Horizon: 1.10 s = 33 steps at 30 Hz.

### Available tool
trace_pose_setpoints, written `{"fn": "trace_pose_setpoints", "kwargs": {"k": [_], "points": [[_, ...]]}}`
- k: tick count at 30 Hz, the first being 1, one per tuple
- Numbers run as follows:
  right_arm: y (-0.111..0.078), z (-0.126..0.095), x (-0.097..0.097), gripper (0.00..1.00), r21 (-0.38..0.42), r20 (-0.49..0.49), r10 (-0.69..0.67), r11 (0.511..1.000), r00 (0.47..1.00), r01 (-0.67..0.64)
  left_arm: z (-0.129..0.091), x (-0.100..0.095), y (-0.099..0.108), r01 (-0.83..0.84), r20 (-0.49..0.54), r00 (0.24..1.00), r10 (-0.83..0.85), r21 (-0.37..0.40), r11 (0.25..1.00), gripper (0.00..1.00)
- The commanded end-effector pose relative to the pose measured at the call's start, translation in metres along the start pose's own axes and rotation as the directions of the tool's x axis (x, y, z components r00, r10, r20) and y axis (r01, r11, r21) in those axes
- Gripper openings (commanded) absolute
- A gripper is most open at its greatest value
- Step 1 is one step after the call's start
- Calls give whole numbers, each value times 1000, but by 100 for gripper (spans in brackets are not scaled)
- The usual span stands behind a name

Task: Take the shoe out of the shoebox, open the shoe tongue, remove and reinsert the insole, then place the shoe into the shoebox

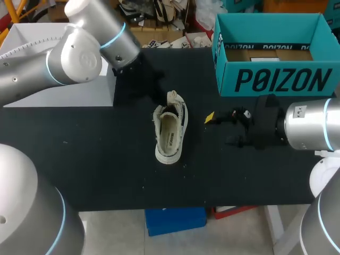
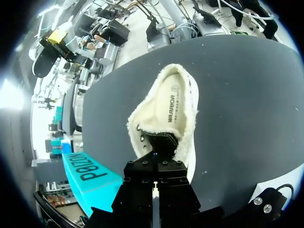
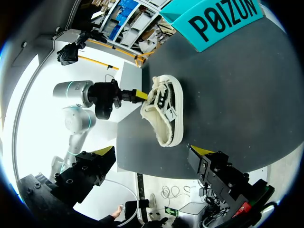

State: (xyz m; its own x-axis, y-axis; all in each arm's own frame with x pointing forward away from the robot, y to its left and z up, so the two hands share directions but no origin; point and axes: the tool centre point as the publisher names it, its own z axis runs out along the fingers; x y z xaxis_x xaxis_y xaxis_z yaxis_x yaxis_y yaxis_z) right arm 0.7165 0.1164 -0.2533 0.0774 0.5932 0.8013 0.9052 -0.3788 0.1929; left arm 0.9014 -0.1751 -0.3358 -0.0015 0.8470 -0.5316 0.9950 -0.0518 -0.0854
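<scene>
A cream low shoe (image 1: 170, 133) with fleecy lining stands on the black table (image 1: 106, 159), its insole (image 1: 169, 139) showing and its heel toward the front edge. My left gripper (image 1: 158, 95) sits at the shoe's far end. Seen from the left wrist, its fingers are pressed together on the black tongue (image 2: 161, 141) of the shoe (image 2: 183, 109). The right wrist view shows its yellow fingertips (image 3: 138, 95) meeting that end of the shoe (image 3: 166, 118). My right gripper (image 1: 219, 128) hovers right of the shoe, open and empty (image 3: 153, 152). The teal shoebox (image 1: 271, 79) stands open at the back right.
A white raised block (image 1: 64, 90) occupies the table's back left, under my left arm. The shoebox (image 2: 88, 171) lies close behind my right gripper, and its printed wall (image 3: 223, 21) faces the shoe. Bare black table surrounds the shoe in front and to the left.
</scene>
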Motion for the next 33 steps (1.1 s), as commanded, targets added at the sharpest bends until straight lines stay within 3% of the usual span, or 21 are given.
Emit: {"fn": "trace_pose_setpoints", "kwargs": {"k": [1, 13, 23, 27, 28, 31, 32, 33], "points": [[0, 0, 0, 100, 0, 2, 0, 1000, 1000, 0, 7, 2, -11, -7, -9, 1000, 7, 15, 1000, 0], [0, 0, 0, 100, 0, 2, 0, 1000, 1000, 0, 29, 3, -35, -18, -57, 998, 21, 62, 998, 0], [0, 0, 0, 100, 0, 2, 0, 1000, 1000, 0, 1, 6, -49, -22, -56, 998, 25, 55, 998, 0], [0, 0, 0, 100, 0, 2, 0, 1000, 1000, 0, -17, 8, -53, -16, -61, 998, 19, 61, 998, 13], [0, 0, 0, 100, 0, 2, 0, 1000, 1000, 0, -21, 8, -55, -10, -62, 998, 14, 69, 998, 24], [0, 0, 0, 100, 0, 2, 0, 1000, 1000, 0, -30, 11, -59, 10, -34, 999, -7, 82, 997, 43], [0, 0, 0, 100, 0, 2, 0, 1000, 1000, 0, -33, 12, -61, 20, -22, 1000, -18, 89, 996, 56], [0, 0, 0, 100, 0, 2, 0, 1000, 1000, 0, -36, 13, -63, 30, -16, 999, -28, 93, 995, 95]]}}
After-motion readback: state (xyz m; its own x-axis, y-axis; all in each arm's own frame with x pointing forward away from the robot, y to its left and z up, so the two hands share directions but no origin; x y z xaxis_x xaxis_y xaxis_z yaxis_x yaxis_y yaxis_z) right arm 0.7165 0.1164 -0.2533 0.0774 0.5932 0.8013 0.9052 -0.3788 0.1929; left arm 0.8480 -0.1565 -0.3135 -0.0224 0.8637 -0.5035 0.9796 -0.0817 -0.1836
